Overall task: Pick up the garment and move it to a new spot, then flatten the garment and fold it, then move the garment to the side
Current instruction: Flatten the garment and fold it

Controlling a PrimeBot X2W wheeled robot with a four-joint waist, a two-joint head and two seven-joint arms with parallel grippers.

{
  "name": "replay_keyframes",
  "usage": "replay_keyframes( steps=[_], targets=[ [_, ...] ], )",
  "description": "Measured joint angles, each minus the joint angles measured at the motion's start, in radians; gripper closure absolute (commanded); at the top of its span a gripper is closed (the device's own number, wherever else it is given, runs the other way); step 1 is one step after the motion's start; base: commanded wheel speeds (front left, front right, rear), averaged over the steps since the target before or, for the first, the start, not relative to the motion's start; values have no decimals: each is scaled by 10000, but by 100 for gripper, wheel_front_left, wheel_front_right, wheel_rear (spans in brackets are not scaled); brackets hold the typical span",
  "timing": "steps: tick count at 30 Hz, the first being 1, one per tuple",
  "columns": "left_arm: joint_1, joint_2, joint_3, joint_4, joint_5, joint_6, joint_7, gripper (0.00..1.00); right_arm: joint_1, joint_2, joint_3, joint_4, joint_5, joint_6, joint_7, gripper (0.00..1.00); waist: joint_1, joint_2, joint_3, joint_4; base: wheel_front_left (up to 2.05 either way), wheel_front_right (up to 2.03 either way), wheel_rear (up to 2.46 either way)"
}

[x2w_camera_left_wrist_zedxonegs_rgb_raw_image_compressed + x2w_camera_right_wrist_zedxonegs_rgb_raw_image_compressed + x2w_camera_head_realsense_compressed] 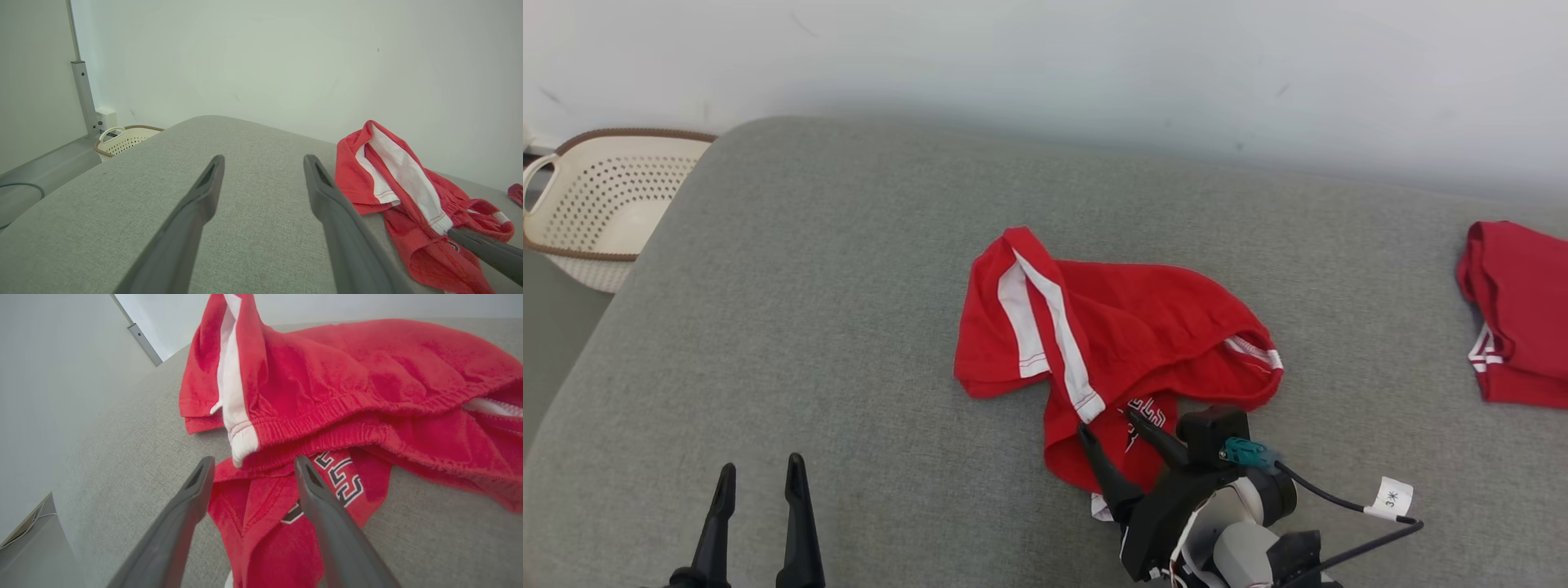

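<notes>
The garment (1111,343) is a pair of red shorts with white side stripes and dark lettering, lying crumpled in the middle of the grey cushion (833,327). My right gripper (1109,423) hovers open over its near edge, fingers spread above the red cloth (310,416) by the lettering, nothing held. Over bare cushion at the lower left, my left gripper (760,475) stands open and empty, well clear of the shorts (408,196), which lie to its right.
A second red garment (1515,314) lies at the cushion's far right edge. A cream perforated basket (600,208) stands off the cushion's back left corner, also in the left wrist view (126,139). A white wall runs behind. A tagged cable (1392,496) trails from the right wrist.
</notes>
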Motion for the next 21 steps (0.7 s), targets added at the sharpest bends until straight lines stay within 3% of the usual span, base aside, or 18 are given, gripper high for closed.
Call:
replay_keyframes(
  steps=[6,8,9,10,11,21],
  targets=[
    [-145,-63,25,58,17,-94,0,0,-606,12,395,978,512,0,-347,3,0,0,151,297,0,0,0],
    [-148,-69,35,71,19,-104,0,0,-776,12,543,1177,711,2,-449,55,0,0,204,379,0,0,0],
    [-149,-81,36,77,25,-111,0,0,-855,13,631,1248,800,0,-512,59,0,0,231,416,0,0,0],
    [-151,-84,42,81,31,-155,0,0,-947,21,711,1323,888,2,-543,94,0,0,261,447,0,0,0],
    [-161,-98,54,88,33,-174,0,0,-1113,19,878,1407,1034,0,-663,100,0,0,320,503,0,0,0],
    [-143,-130,267,127,33,-148,0,0,-1794,-25,750,1197,1080,0,-911,100,0,1,304,293,0,0,0]
  ],
)
